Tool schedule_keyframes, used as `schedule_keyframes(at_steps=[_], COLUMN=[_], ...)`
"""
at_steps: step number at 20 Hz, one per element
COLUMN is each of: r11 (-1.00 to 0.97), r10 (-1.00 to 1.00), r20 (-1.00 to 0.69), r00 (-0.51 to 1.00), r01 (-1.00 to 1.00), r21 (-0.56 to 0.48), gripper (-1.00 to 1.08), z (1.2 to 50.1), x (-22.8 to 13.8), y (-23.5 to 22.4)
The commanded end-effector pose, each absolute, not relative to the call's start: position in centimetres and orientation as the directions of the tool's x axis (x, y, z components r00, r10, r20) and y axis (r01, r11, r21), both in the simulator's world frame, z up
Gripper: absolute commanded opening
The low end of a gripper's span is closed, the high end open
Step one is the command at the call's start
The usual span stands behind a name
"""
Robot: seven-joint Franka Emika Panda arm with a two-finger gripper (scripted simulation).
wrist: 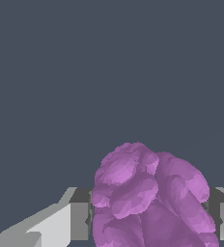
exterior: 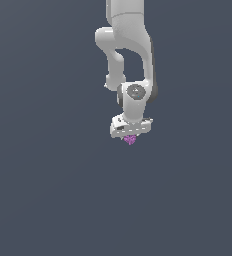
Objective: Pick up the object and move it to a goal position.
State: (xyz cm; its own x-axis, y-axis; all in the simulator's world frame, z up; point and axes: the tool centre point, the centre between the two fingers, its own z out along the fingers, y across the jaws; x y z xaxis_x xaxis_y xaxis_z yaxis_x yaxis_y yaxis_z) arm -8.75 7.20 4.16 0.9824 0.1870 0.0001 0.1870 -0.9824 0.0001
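The object (exterior: 130, 139) is a tiny magenta-purple lumpy thing, seen just under the white hand in the exterior view. In the wrist view the object (wrist: 150, 198) fills the space between my two fingers (wrist: 78, 219), which press against its sides. My gripper (exterior: 130, 136) is shut on the object, pointing down from the white arm. The fingertips are hidden behind the hand in the exterior view.
The white arm (exterior: 128, 45) comes down from the upper middle of the exterior view. Around it is only a plain dark grey-blue surface (exterior: 48, 190) with no other things or edges in view.
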Motion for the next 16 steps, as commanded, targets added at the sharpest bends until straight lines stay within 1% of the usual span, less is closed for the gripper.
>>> schedule_keyframes(at_steps=[1, 10, 16], r11=[-0.982, -0.982, -0.982], r10=[0.187, 0.187, 0.187], r20=[0.0, 0.001, 0.001], r00=[0.982, 0.982, 0.982], r01=[0.187, 0.187, 0.187], r21=[0.0, 0.0, 0.0], gripper=[-1.0, -1.0, -1.0], z=[4.1, 4.2, 4.6], x=[-8.7, -8.5, -7.2], y=[7.2, 7.3, 8.0])
